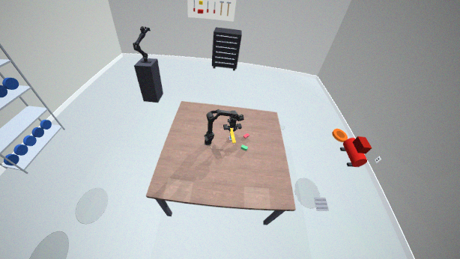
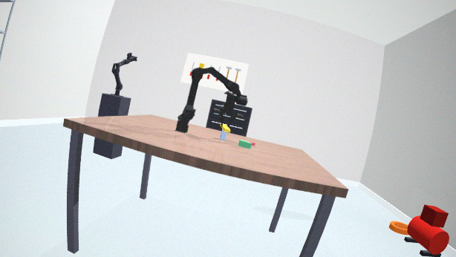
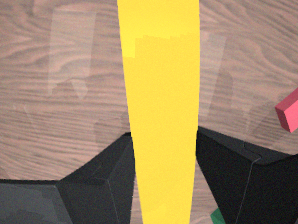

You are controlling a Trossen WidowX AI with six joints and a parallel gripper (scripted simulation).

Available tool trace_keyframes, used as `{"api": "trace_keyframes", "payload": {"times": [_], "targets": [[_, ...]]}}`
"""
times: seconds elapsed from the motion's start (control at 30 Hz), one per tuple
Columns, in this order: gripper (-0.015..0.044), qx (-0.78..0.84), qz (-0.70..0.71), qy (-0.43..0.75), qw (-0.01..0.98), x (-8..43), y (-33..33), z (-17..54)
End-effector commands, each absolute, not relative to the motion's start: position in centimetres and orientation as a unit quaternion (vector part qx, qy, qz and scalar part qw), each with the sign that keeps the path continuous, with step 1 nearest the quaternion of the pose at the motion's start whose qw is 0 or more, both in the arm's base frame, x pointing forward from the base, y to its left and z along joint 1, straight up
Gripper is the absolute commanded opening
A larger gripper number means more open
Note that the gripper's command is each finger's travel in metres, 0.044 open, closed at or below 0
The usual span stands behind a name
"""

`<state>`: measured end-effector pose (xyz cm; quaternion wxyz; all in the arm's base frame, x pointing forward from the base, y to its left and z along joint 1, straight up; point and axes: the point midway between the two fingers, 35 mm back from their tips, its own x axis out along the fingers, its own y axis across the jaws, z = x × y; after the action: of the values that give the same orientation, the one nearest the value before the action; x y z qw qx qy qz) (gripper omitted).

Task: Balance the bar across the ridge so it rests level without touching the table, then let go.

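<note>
A long yellow bar (image 1: 233, 135) (image 2: 226, 128) (image 3: 162, 90) is held clear of the table top, running away from the wrist camera. My gripper (image 1: 232, 129) (image 2: 223, 125) (image 3: 162, 137) points down and is shut on the bar, one finger on each side. The light blue ridge (image 1: 230, 138) (image 2: 223, 135) stands on the table under the bar. In the exterior view its top meets the bar's underside in the picture; whether they touch, I cannot tell. The bar hides the ridge in the wrist view. Whether the bar is exactly level is too small to tell.
A green block (image 1: 244, 147) (image 2: 245, 144) (image 3: 218, 217) and a smaller red block (image 1: 246, 135) (image 2: 253, 143) (image 3: 287, 114) lie on the wooden table (image 1: 225, 180) (image 2: 186, 152), to the right of the bar in the top view. The arm's base stands to the left.
</note>
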<state>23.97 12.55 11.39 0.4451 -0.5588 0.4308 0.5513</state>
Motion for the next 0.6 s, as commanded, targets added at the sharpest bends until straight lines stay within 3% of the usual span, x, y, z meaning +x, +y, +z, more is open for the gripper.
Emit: {"api": "trace_keyframes", "payload": {"times": [0.0,0.57], "targets": [[0.0,-0.559,0.552,0.429,0.445,23.98,12.57,11.33],[0.0,-0.559,0.552,0.429,0.445,23.99,12.57,11.18]]}}
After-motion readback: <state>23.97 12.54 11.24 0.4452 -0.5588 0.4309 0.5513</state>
